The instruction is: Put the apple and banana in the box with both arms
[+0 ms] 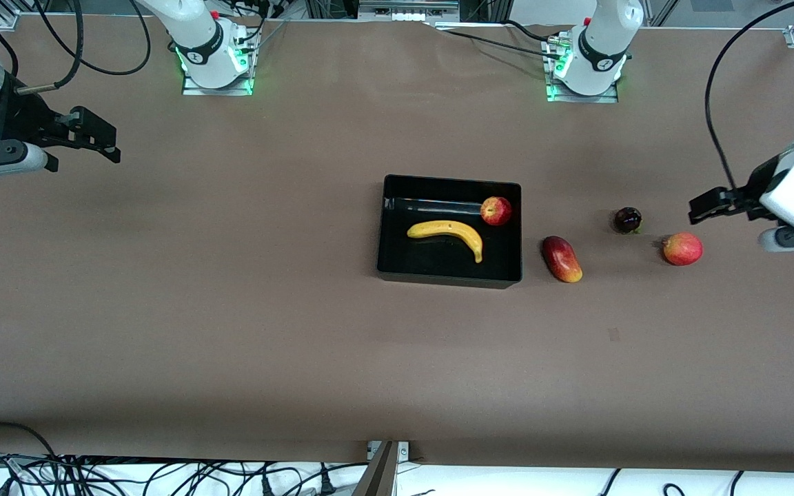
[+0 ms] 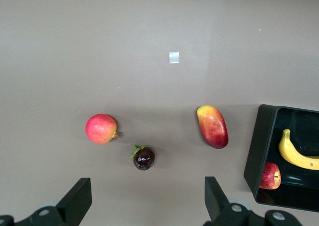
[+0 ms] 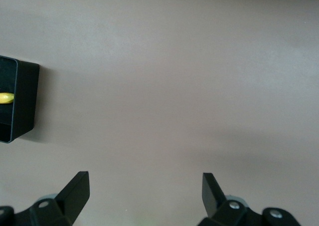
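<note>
Only apple [image 2: 269, 176] beside banana [image 2: 295, 151]

Five fruits in all. One banana [image 1: 448, 234] and one apple [image 1: 496, 211] lie in the one black box [image 1: 449, 277]. Three fruits lie on the table [image 1: 231, 310]: one oblong red-and-yellow fruit [image 1: 562, 258], one small dark purple fruit [image 1: 627, 220], one round pinkish-red fruit [image 1: 682, 249]. Two robot arms, each with one gripper.

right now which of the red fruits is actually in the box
The small streaky apple, sitting in a corner of the black box beside the banana. The mango-like fruit and the rounder pinkish fruit lie on the table outside it.
</note>
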{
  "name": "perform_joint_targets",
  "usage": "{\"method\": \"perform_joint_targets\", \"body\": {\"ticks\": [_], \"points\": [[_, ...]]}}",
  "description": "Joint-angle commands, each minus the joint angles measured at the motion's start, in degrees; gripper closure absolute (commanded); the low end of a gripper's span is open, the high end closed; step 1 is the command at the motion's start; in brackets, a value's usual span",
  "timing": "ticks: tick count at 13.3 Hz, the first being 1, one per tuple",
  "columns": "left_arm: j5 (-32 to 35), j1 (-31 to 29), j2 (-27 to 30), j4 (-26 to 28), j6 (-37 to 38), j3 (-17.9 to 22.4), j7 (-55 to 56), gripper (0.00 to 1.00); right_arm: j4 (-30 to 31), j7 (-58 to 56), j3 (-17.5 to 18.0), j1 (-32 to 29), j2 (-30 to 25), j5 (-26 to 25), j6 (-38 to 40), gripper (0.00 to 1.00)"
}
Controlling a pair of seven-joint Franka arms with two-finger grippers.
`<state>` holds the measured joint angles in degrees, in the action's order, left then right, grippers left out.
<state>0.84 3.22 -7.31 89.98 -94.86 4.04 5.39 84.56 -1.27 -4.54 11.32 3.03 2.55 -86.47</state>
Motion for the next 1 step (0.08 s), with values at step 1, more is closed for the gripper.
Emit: {"method": "perform_joint_targets", "body": {"ticks": [1], "points": [[-0.8, 0.2, 3.6, 3.4, -0.9, 0.6, 0.8, 0.0, -0.8, -0.1, 0.0, -0.1, 0.0, 0.9, 0.2, 0.0]]}}
